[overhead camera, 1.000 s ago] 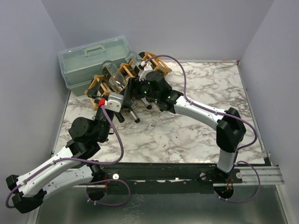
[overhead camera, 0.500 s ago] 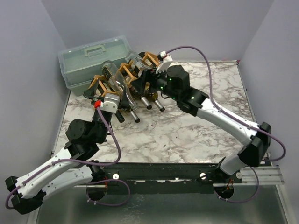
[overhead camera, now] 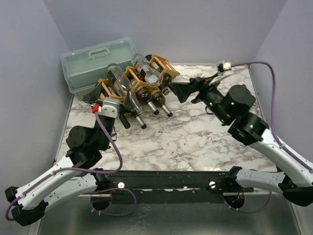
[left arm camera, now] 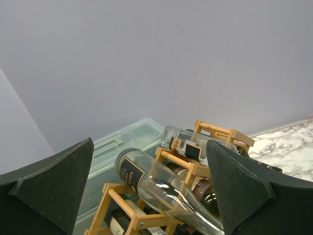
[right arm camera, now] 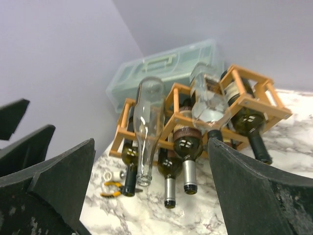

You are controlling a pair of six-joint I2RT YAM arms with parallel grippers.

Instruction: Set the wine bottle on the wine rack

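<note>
The bottle lies on the top tier of the rack, neck pointing toward the arms. The right pincer, pressed against the rack a second ago, has let go and pulled back to the rack's right, jaws wide apart. The left pincer, also spread and empty, sits at the rack's near-left end. The placement looks done.

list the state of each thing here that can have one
light-brown wooden lattice wine rack, loaded with bottles
two clear glass bottles, lying atop the rack
dark glass bottles, lying in the cells
pale green plastic toolbox, lid shut
left tool, open, empty
right tool, open, empty
</note>
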